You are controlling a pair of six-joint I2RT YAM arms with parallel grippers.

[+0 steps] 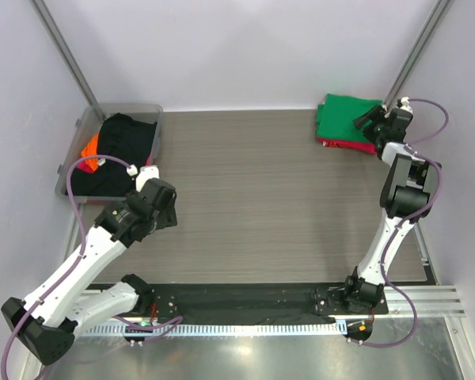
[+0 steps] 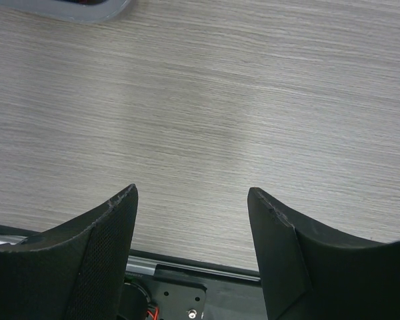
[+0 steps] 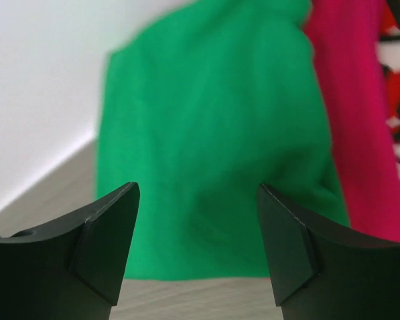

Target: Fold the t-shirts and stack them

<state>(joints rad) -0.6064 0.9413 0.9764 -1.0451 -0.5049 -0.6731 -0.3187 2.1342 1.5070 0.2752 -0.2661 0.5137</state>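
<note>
Top external view, nearest first: the left gripper [image 1: 160,204] hangs over bare table [image 1: 253,190] low in the left half of the frame, and the left wrist view shows its jaws spread wide with only woodgrain between them. Further up on the left sits the clear tub [image 1: 157,108], a black t-shirt [image 1: 125,150] heaped inside with orange and pink-red t-shirts [image 1: 89,147] poking out at its left edge, all unfolded. Up in the far right corner, the right gripper [image 1: 370,123] hovers at the stack, jaws apart and holding nothing, the green t-shirt [image 1: 342,113] folded on top with magenta and patterned red t-shirts [image 1: 335,145] peeking out beneath. At least three look done, the tub's load remains. The danger now: those open fingers sit right at the green cloth, so a careless pull-away could snag a fold and slide it off the pile. Over at the tub, the bundled shirts could come out together, or the tub could skate along.
</note>
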